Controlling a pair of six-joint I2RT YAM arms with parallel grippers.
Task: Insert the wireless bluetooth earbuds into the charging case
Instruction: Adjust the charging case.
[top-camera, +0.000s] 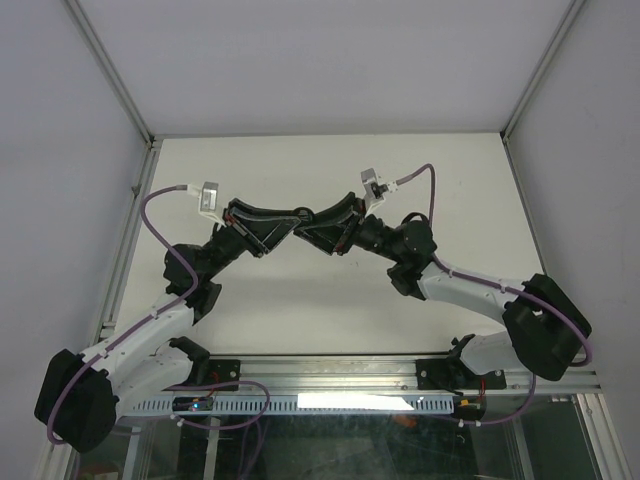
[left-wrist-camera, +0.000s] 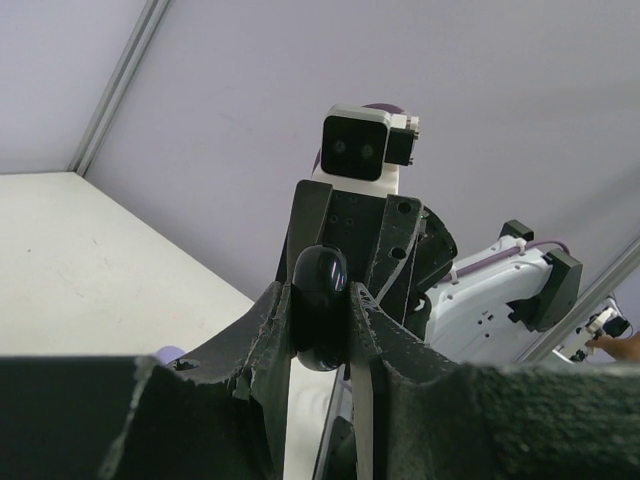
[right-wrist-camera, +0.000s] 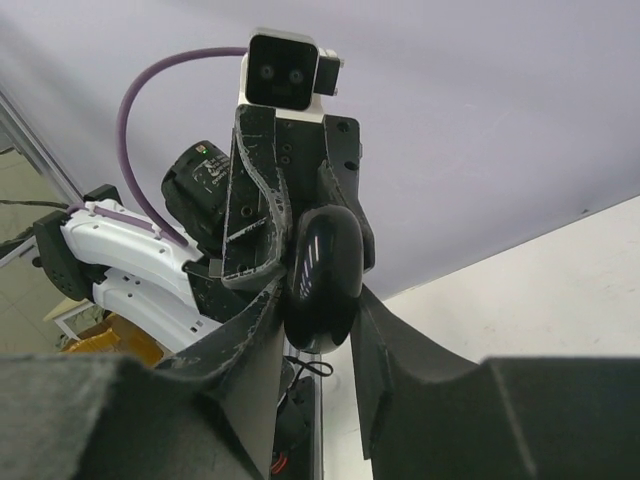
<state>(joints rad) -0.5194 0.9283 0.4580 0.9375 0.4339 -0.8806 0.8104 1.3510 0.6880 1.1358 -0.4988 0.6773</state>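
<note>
The case (left-wrist-camera: 318, 290), a glossy black rounded shell, hangs in mid-air above the tabletop (top-camera: 330, 170), held between both arms where they meet near the middle of the top view. The left gripper (left-wrist-camera: 320, 345) has its jaws clamped on one end of the case. From the other side, the right gripper (right-wrist-camera: 320, 320) has its jaws pressed against the flanks of the same shell (right-wrist-camera: 325, 265), with no gap showing on either side in its wrist view. From above, the left gripper (top-camera: 293, 226) and right gripper (top-camera: 312, 229) sit tip to tip, and the case's dark rounded top shows between them.

No earbuds show in any view, neither in the jaws nor on the part of the tabletop that can be seen. The case shows only smooth black surface, with no open lid and no sockets, though I cannot make out a seam.

My judgement is that progress is unclear. A two-handed hold like this suits either prying the lid open before loading or pressing it shut after. If the earbuds are inside, little is left but setting the case down. If not, the whole insertion lies ahead: opening the lid, fetching each earbud and seating it.
</note>
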